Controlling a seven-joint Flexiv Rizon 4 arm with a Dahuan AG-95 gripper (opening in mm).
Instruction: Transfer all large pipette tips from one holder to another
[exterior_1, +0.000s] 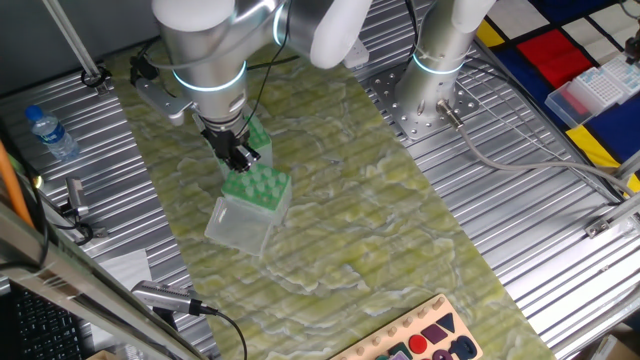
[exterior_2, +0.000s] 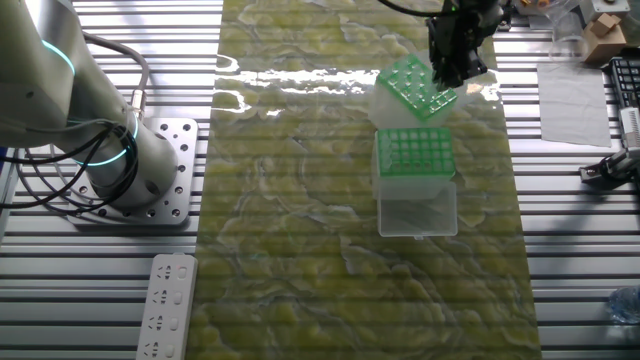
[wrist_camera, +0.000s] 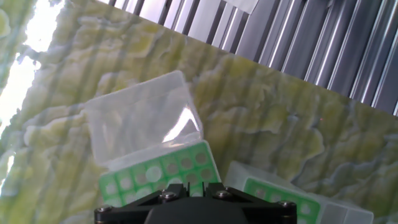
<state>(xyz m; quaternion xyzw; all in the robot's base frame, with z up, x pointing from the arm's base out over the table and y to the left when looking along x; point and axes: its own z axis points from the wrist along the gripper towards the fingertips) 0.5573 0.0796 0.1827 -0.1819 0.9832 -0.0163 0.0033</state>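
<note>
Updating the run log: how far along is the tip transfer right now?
Done: cannot tell; both racks show pale tops and darker holes, too small to count.
In hand: the hand hangs low by the tilted holder; whether it grips a tip is hidden.
Left: large pipette tips sit in the open-lid holder, so probably more transfers remain.

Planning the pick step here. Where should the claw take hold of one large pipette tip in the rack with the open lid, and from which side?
Grip a large pipette tip by its round top, coming straight down from above. The tips stand upright in a tight grid in the rack, so only their tops are exposed. The claw already hangs above the racks.
</note>
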